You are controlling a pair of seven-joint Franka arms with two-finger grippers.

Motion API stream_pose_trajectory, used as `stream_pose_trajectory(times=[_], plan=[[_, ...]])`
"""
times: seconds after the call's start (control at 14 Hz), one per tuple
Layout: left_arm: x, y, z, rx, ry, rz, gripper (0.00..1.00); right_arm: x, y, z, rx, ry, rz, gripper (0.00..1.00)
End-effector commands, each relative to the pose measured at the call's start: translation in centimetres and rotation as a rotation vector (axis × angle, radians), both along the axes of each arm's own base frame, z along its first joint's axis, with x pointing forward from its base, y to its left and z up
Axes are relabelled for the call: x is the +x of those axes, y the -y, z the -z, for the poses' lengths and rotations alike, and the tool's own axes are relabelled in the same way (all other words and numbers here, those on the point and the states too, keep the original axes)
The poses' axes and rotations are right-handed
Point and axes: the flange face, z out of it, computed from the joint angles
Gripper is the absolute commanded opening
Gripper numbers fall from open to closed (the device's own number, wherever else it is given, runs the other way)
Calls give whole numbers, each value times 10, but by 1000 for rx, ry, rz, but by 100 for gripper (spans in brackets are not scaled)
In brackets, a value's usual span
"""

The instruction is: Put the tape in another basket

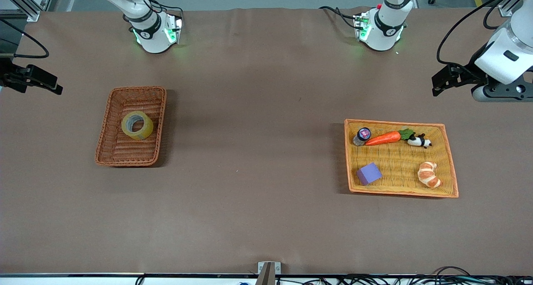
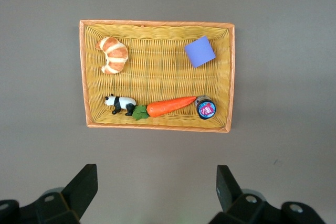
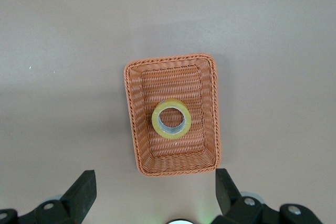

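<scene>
The tape point(image 1: 144, 131), a yellowish ring with a grey core, lies inside the reddish-brown wicker basket point(image 1: 137, 88) toward the right arm's end of the table. It also shows in the right wrist view point(image 3: 155, 120), in the middle of the basket point(image 3: 170, 59). My right gripper point(image 1: 54, 86) hangs high over the table edge at that end, open and empty, well apart from the basket; its own view shows it open point(image 3: 155, 179). My left gripper point(image 1: 437, 87) hangs high over the table at the left arm's end, open and empty point(image 2: 155, 174).
A flat orange-yellow woven tray point(image 1: 393, 122) sits toward the left arm's end. It holds a carrot point(image 1: 383, 138), a toy panda point(image 1: 418, 141), a croissant point(image 1: 429, 173), a purple block point(image 1: 369, 173) and a small jar point(image 1: 363, 134). Bare brown table lies between the basket and the tray.
</scene>
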Motion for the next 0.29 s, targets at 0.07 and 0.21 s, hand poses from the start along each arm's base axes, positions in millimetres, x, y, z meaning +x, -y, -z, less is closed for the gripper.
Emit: stream_pose_trajectory(times=[0.07,0.21], plan=[[-1,0,-5,-1,-1,20,100,1,0,-4,14,4,16,100],[-1,-1,-5,0,-1,21,100,1,1,-3,14,3,15,100]])
